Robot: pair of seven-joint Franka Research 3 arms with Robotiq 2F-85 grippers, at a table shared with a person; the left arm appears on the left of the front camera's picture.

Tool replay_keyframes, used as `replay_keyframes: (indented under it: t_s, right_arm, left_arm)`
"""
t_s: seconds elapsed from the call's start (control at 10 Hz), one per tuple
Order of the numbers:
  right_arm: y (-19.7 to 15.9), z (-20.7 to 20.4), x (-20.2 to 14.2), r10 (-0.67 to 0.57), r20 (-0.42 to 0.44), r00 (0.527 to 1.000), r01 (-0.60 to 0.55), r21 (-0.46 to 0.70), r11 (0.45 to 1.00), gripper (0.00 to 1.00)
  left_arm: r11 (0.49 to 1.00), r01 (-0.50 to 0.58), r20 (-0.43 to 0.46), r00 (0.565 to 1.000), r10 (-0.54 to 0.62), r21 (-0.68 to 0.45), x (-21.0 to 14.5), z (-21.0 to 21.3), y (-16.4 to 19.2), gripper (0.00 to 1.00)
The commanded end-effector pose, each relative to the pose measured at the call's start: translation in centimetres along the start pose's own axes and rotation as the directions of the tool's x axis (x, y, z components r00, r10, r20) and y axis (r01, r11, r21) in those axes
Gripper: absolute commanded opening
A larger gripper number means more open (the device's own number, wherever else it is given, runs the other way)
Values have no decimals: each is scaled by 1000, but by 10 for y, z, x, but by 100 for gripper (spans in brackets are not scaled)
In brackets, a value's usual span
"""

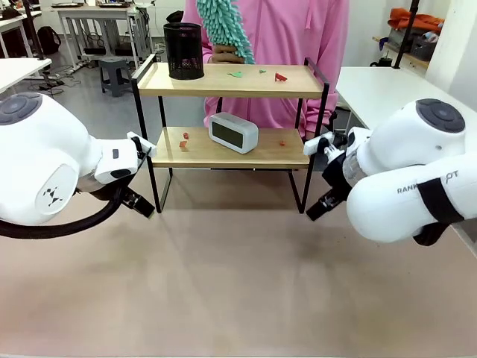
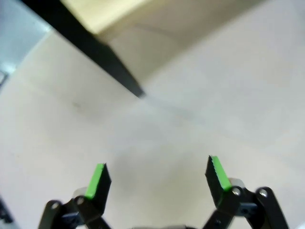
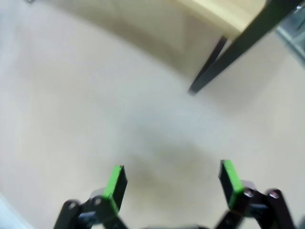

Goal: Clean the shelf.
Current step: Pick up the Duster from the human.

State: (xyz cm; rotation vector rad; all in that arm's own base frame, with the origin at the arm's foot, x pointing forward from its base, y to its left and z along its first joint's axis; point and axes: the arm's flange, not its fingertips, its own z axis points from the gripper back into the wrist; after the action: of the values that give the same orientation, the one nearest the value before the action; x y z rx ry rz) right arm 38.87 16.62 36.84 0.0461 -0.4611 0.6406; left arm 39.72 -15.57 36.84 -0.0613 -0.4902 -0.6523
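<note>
Shelf: the shelf (image 1: pixel 216 86) stands on the beige table (image 1: pixel 238 291), at the middle of the far side, between the two arms and just in front of the person.
Top board: black mesh cup (image 1: pixel 184 51) at its left end; small green scraps (image 1: pixel 236 73) and a red scrap (image 1: pixel 280 76) lie more to the right.
Lower board: white clock (image 1: pixel 233 132) near the middle, tilted a bit; orange bits (image 1: pixel 183 143) left of it and one more bit (image 1: pixel 282 142) to the right.
Person: pink top (image 1: pixel 298 33), behind the shelf. The person's hand (image 1: pixel 223 54) holds a teal fluffy duster (image 1: pixel 227 26) above the top board, just beside the cup.
L arm: left arm (image 1: pixel 52 168) is at the left end of the shelf, low over the table.
L claw: left gripper (image 2: pixel 157 174) has its fingers wide apart, nothing between the green pads (image 2: pixel 98 179). Below it is bare table; one black shelf leg (image 2: pixel 95 47) and a wood corner are ahead, blurred.
R arm: right arm (image 1: pixel 417 179) is at the right end of the shelf, also low.
R claw: right gripper (image 3: pixel 174 183) is spread apart too and holds nothing, with bare table under it. A black shelf leg (image 3: pixel 243 43) and the board edge are ahead at the upper right; the pic is blurred.
Contact: neither claw touches the shelf.
</note>
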Motion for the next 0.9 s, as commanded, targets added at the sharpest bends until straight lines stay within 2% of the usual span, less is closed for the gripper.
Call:
replay_keyframes:
  t_s: [0.0, 0.1, 0.2, 0.3, 0.4, 0.5, 0.6, 0.7, 0.8]
  right_arm:
    - [-21, 75, -1, -193, -124, 973, 214, 186, 959, 100]
    - [-40, 116, -13, -372, -89, 924, 383, 205, 901, 100]
    - [-64, 157, -33, -526, -22, 850, 512, 265, 817, 100]
    - [-89, 202, -70, -660, 78, 747, 582, 403, 706, 100]
    - [-112, 234, -112, -753, 135, 644, 599, 523, 606, 100]
    - [-133, 255, -159, -844, 171, 508, 623, 604, 498, 100]
    - [-149, 263, -204, -908, 191, 373, 637, 659, 401, 100]
    - [-163, 256, -243, -952, 177, 249, 650, 699, 300, 100]
    - [-168, 232, -268, -979, 118, 167, 666, 719, 200, 100]
  left_arm:
    - [970, 45, -108, 991, -72, -241, -23, 55, 20, 100]
    - [967, -39, -114, 993, 10, -254, -35, 86, 37, 100]
    - [955, -143, -9, 989, 146, -260, -54, 120, 60, 100]
    - [927, -248, 143, 944, 297, -283, -77, 172, 85, 100]
    - [886, -329, 284, 860, 425, -328, -107, 211, 109, 100]
    - [788, -431, 402, 690, 602, -439, -146, 238, 138, 100]
    - [633, -493, 456, 440, 773, -597, -182, 245, 164, 100]
    - [501, -506, 418, 276, 865, -702, -206, 234, 182, 100]
    - [389, -497, 334, 199, 921, -776, -212, 211, 193, 100]
